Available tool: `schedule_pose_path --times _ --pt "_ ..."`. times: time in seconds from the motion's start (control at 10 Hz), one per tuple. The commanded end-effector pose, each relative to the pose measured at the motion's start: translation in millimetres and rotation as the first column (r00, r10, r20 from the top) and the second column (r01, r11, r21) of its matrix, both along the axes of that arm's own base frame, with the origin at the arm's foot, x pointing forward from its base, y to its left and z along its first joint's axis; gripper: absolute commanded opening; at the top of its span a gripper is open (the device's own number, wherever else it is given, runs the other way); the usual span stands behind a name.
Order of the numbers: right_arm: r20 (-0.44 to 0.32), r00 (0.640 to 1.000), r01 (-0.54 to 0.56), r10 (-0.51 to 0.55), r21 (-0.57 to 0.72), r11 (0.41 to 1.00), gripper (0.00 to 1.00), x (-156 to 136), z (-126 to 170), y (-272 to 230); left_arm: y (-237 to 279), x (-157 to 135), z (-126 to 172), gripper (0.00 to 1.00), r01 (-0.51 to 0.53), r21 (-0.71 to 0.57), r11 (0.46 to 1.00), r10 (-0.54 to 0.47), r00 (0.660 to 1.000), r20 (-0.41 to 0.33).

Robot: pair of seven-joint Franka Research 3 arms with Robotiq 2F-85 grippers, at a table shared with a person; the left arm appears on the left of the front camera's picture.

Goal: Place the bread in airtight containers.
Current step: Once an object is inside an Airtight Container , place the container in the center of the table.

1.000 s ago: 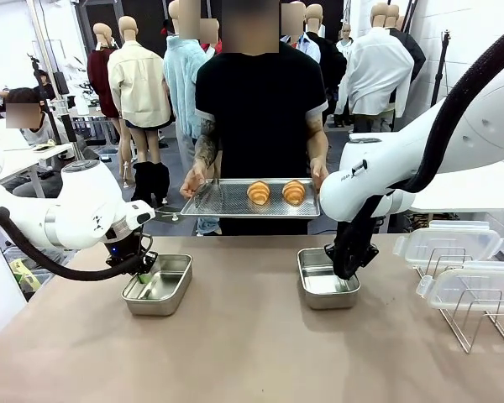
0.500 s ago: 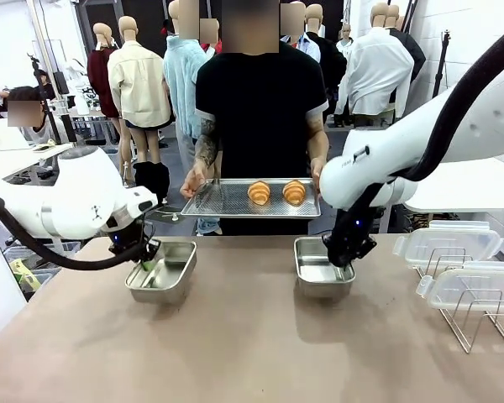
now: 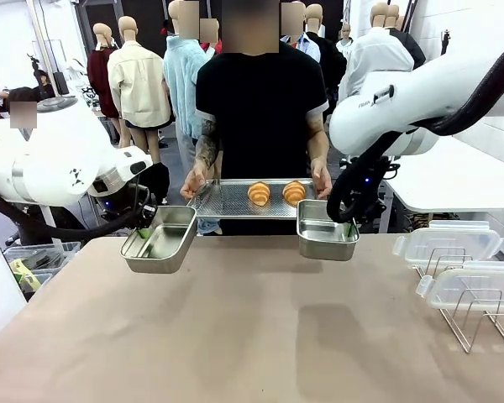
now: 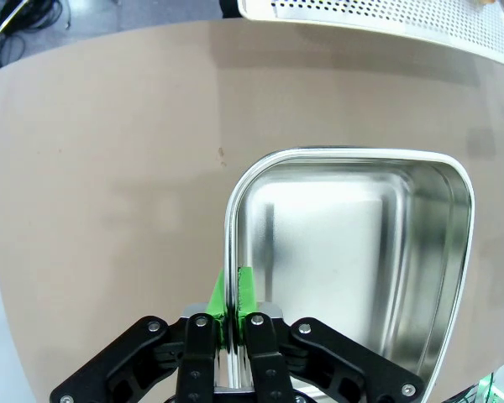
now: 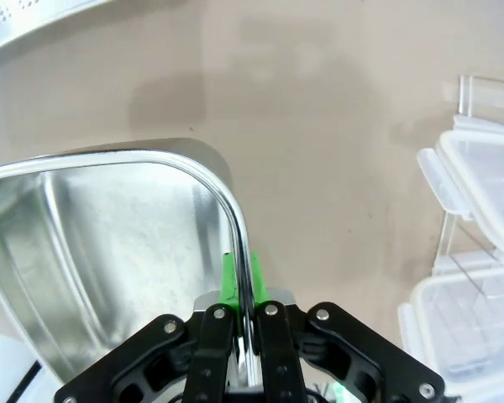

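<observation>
Two golden croissants (image 3: 258,193) (image 3: 294,192) lie on a perforated metal tray (image 3: 227,200) that a person holds at the table's far edge. My left gripper (image 3: 142,232) is shut on the rim of an empty steel container (image 3: 161,238), held above the table; in the left wrist view my left gripper (image 4: 233,290) pinches that container's (image 4: 353,243) near wall. My right gripper (image 3: 346,225) is shut on the rim of the other empty container (image 3: 323,231), lifted just under the tray's right end. The right wrist view has my right gripper (image 5: 238,280) clamping this container's (image 5: 109,235) edge.
Clear plastic lids (image 3: 448,244) (image 3: 470,285) rest on a wire rack (image 3: 479,315) at the table's right side; those lids (image 5: 479,218) also appear in the right wrist view. The brown tabletop (image 3: 252,336) lies open in the middle and front.
Both arms have lifted their containers off the table and carried them toward the person's tray. The tray with the croissants has stayed in place.
</observation>
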State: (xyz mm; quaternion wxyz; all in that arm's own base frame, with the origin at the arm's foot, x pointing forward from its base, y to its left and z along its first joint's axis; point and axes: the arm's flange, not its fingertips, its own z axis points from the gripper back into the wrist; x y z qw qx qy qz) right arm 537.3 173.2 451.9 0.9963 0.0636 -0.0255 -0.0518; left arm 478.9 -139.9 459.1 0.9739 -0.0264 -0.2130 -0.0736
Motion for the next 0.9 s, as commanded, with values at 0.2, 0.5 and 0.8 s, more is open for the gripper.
schedule_pose_path --times 0.2,0.5,0.8 --pt "0.0 1.0 0.0 0.0 0.0 1.0 0.0 0 0 0 0 0 0 0.0 0.0 0.0 1.0 0.0 1.0 0.0" --pt "0.0 1.0 0.0 0.0 0.0 1.0 0.0 0 0 0 0 0 0 0.0 0.0 0.0 1.0 0.0 1.0 0.0" --pt "0.0 1.0 0.0 0.0 0.0 1.0 0.0 0 0 0 0 0 0 0.0 0.0 0.0 1.0 0.0 1.0 0.0"
